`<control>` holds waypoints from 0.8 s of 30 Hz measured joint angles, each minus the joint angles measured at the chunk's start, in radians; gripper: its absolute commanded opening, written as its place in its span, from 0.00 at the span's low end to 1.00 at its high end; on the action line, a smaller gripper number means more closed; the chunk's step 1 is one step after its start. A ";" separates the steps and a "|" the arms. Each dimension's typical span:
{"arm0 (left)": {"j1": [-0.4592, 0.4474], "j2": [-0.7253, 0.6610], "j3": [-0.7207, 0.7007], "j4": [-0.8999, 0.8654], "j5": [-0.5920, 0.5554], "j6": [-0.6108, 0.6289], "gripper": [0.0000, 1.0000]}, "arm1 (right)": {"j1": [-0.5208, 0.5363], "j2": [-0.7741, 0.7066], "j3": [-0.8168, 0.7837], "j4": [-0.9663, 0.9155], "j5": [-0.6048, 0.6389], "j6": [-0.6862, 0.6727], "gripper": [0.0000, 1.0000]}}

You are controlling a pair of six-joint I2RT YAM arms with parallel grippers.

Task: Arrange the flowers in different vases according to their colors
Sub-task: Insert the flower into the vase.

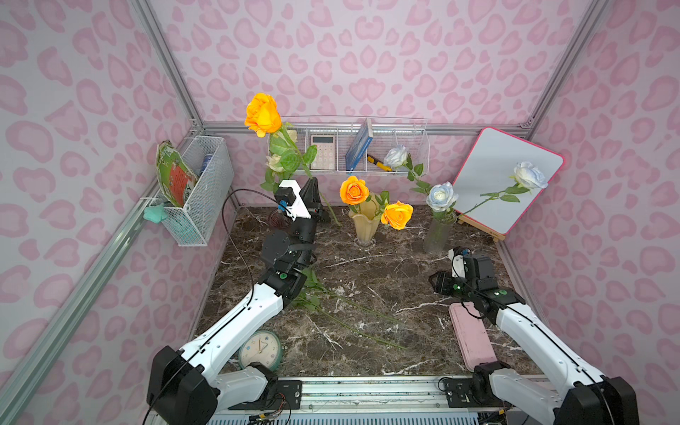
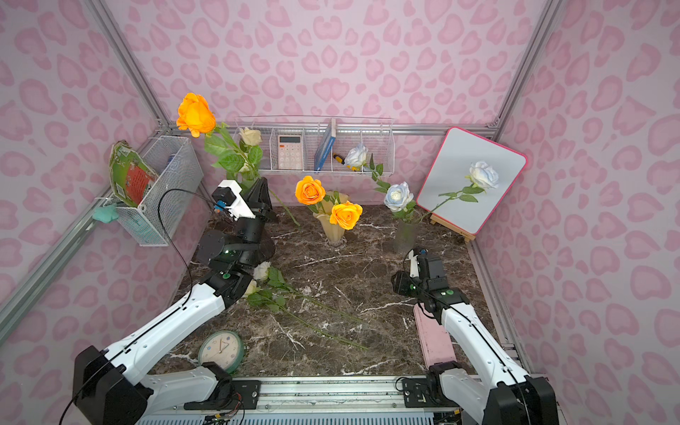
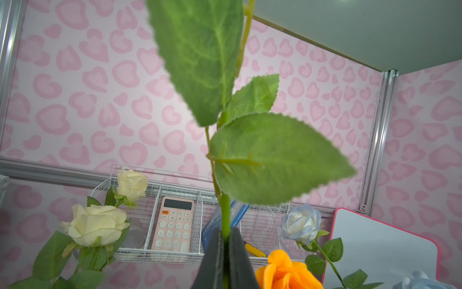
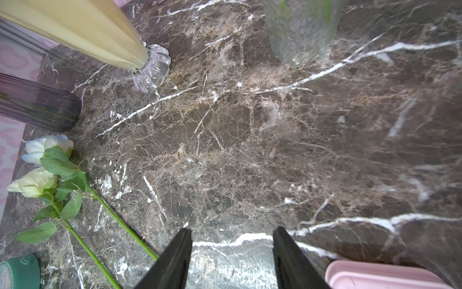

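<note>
My left gripper (image 3: 226, 234) is shut on the green stem of an orange rose (image 1: 262, 114), held upright and high at the back left; its head is outside the left wrist view. The pale yellow vase (image 1: 365, 225) holds two orange roses (image 1: 354, 190). Three blue-tinged white roses (image 1: 441, 196) stand in the clear vase (image 1: 438, 237). The dark ribbed vase (image 4: 37, 110), with cream roses (image 3: 97, 225), is mostly hidden behind the left arm in both top views. A pale blue rose (image 4: 45, 147) and a cream rose (image 4: 32, 182) lie on the table. My right gripper (image 4: 232, 234) hangs open over bare marble.
A green clock (image 1: 259, 349) sits at the front left and a pink case (image 1: 473, 340) at the front right under the right arm. A whiteboard on an easel (image 1: 507, 176) leans at the back right. Wire baskets (image 1: 198, 191) hang on the left and back walls.
</note>
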 measured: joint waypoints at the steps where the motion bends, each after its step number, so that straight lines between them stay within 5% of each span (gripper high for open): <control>1: 0.008 0.021 0.010 0.004 0.000 -0.008 0.00 | -0.001 0.003 0.003 0.001 0.003 -0.003 0.55; 24: 0.064 0.430 0.220 0.235 0.051 -0.096 0.00 | -0.040 0.014 0.029 0.007 0.043 -0.098 0.55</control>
